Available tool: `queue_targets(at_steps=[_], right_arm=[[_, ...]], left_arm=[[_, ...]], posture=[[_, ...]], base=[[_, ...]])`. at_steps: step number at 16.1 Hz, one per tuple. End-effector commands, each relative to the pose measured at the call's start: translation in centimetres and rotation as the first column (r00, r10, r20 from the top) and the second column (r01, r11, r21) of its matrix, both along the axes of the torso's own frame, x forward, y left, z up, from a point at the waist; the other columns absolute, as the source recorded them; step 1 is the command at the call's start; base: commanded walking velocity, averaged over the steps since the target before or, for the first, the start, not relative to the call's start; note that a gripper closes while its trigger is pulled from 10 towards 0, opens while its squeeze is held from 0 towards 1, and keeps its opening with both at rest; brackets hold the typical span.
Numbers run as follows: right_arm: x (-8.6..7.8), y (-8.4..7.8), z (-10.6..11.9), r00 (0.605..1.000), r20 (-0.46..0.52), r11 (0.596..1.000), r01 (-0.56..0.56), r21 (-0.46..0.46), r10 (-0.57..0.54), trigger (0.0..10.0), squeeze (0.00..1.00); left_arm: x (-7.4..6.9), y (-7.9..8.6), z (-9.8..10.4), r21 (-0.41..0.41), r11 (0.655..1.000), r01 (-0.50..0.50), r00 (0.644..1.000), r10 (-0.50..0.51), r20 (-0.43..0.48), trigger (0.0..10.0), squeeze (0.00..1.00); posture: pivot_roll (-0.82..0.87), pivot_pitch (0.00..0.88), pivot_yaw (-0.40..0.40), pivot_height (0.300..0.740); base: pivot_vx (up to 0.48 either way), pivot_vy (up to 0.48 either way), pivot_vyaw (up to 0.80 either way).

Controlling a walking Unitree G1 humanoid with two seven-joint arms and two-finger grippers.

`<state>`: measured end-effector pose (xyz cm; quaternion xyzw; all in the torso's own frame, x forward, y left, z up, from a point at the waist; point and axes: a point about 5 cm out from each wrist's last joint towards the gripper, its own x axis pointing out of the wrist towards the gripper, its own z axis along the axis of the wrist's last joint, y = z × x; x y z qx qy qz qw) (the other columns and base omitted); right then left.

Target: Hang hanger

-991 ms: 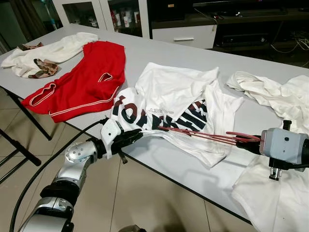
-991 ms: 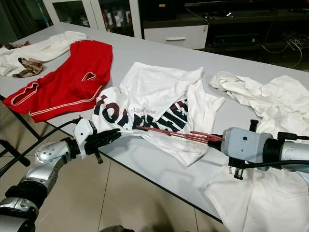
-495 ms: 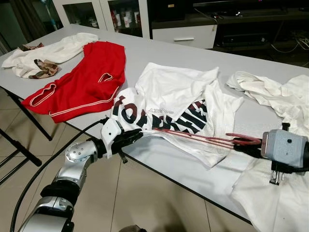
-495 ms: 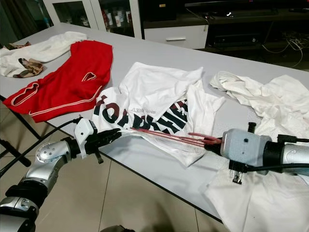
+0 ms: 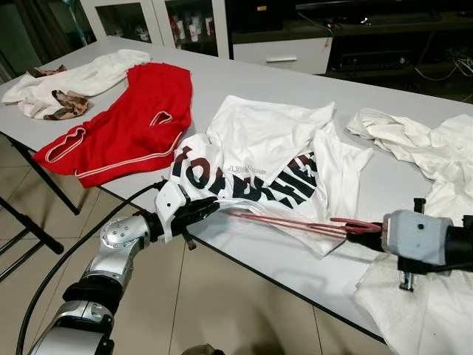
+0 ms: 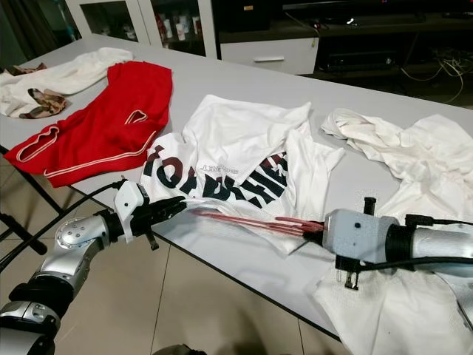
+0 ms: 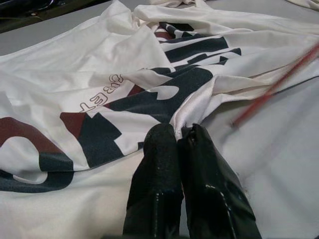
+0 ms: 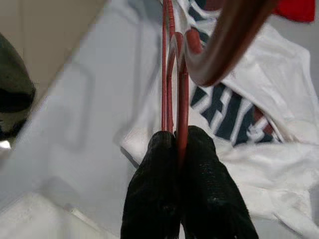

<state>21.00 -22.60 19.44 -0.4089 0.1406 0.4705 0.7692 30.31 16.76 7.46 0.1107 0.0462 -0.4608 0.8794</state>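
Table (image 5: pixel 384 177) grey, clothes-strewn — left tool (image 7: pixel 179 137) pinching shirt (image 5: pixel 259 148), right tool (image 8: pixel 177 139) clamping hanger (image 5: pixel 295 222).

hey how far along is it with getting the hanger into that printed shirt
Done: the right gripper is shut on the red hanger, and the left gripper pinches the printed white T-shirt at its hem. In hand: hanger beside the hem. Left: threading it inside and hanging it.

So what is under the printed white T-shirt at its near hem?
The red hanger, held by the right gripper, reaches toward the printed white T-shirt; the left gripper pinches the hem. Its far end is blurred, so I cannot tell.
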Motion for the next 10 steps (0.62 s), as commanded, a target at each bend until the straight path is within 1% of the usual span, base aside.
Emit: queue_targets(at_steps=[1,5,10], right_arm=[[0.4,-0.1,0.5,0.999,0.034,1.000,0.002,-0.009,-0.001,10.0,0.00],[0.6,-1.0,0.6,0.998,0.049,0.999,0.039,-0.035,-0.037,10.0,0.00],[0.5,-1.6,0.9,0.997,0.055,0.997,0.058,-0.043,-0.055,10.0,0.00]], left_arm=[[0.1,0.3,0.3,0.008,1.000,-0.007,1.000,0.007,0.017,0.0,0.00],[0.1,0.3,0.2,0.009,1.000,-0.007,1.000,0.006,0.017,0.0,0.00],[0.1,0.2,0.3,0.012,1.000,-0.001,1.000,0.000,0.016,0.0,0.00]], posture=[[-0.15,0.000,0.111,0.736],[-0.15,0.000,0.111,0.736],[-0.16,0.000,0.117,0.736]], base=[[0.000,0.000,0.00],[0.000,0.000,0.00],[0.000,0.000,0.00]])
